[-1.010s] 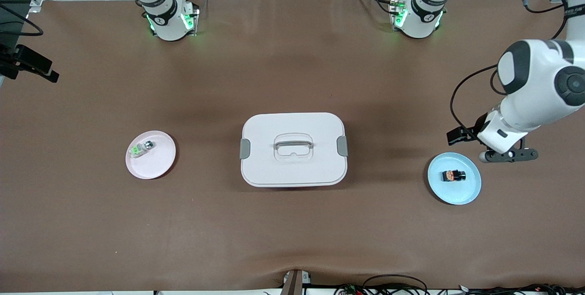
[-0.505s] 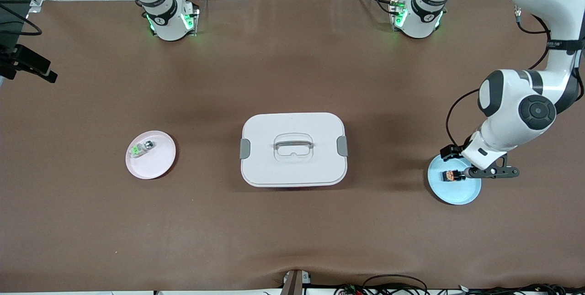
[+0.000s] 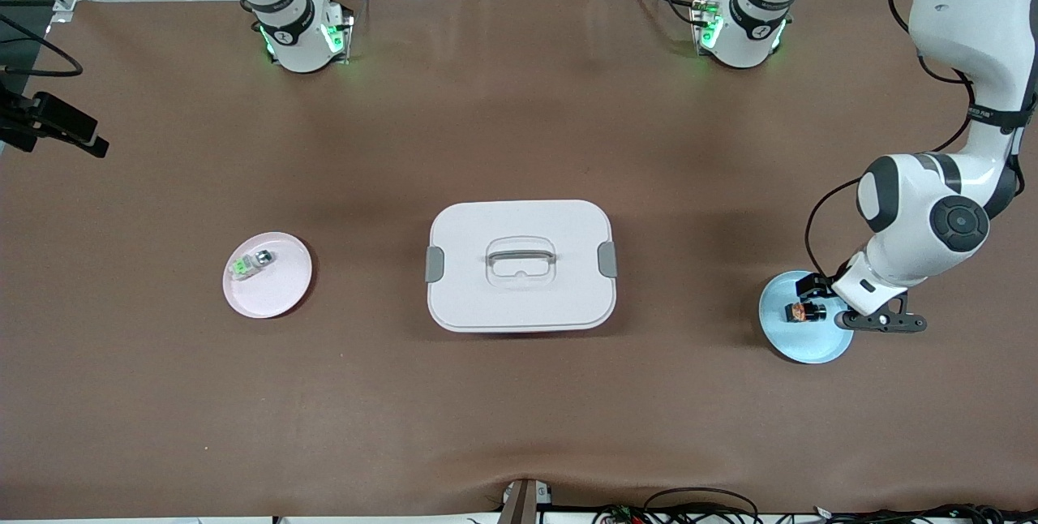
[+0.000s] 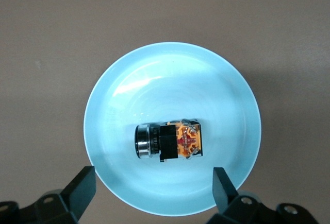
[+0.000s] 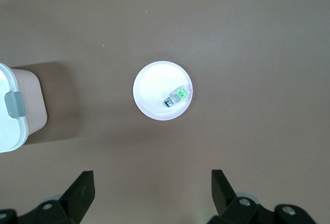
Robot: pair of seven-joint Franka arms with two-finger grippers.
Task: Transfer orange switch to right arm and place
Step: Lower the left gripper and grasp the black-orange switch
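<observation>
The orange switch [image 3: 803, 312] [image 4: 178, 140], a tiny black block with an orange face and a metal collar, lies on its side in the light blue plate [image 3: 799, 343] [image 4: 129, 95] at the left arm's end of the table. My left gripper [image 3: 882, 321] [image 4: 152, 185] hangs open just above that plate's rim, beside the switch. Nothing is between its fingers [image 4: 80, 188]. My right gripper [image 5: 152, 188] is open and empty, high over the bare table near the pink plate [image 5: 149, 87].
A white lidded box [image 3: 519, 305] [image 5: 10, 126] with a handle and grey clips stands mid-table. The pink plate [image 3: 280, 293] toward the right arm's end holds a small pale block with a green face [image 3: 247, 264] [image 5: 178, 95]. Brown mat surrounds everything.
The left arm has swung in and come down, bringing its open gripper from beside the blue plate to low over its rim by the switch. The switch and plates have not moved.
</observation>
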